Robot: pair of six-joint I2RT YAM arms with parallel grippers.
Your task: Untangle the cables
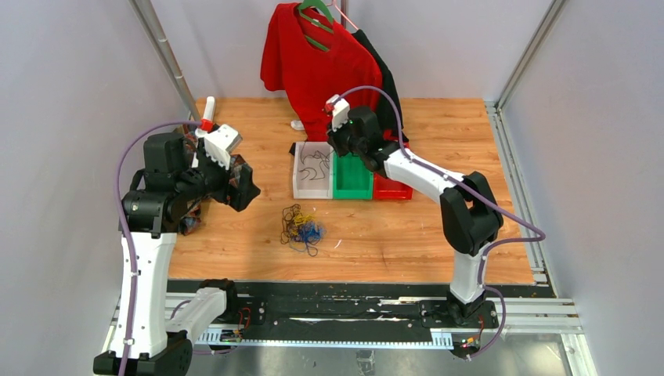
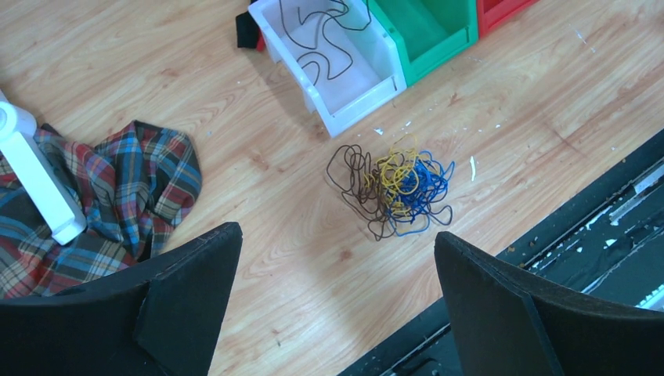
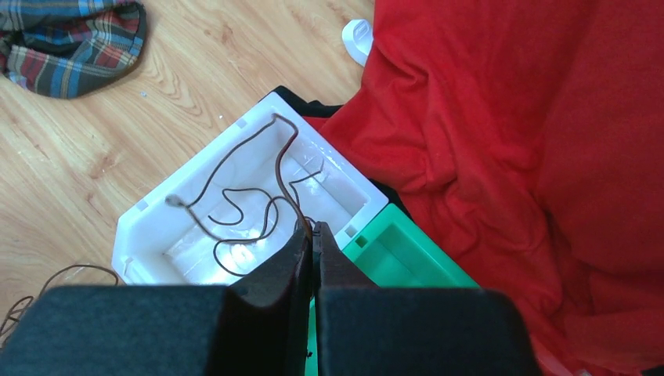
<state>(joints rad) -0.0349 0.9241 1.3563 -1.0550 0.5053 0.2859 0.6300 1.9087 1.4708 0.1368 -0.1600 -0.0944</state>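
Note:
A tangle of cables in dark brown, blue and yellow lies on the wooden table, also in the left wrist view. A single dark cable coils in the white bin, also seen from above. My right gripper is shut over the bin's far right corner, and the upper end of this cable runs into its fingertips. It hangs above the white and green bins in the top view. My left gripper is open and empty, held high to the left of the tangle.
A green bin and a red bin stand right of the white bin. A red shirt hangs behind them. A plaid cloth and a white long-handled tool lie at the left. A black rail runs along the front edge.

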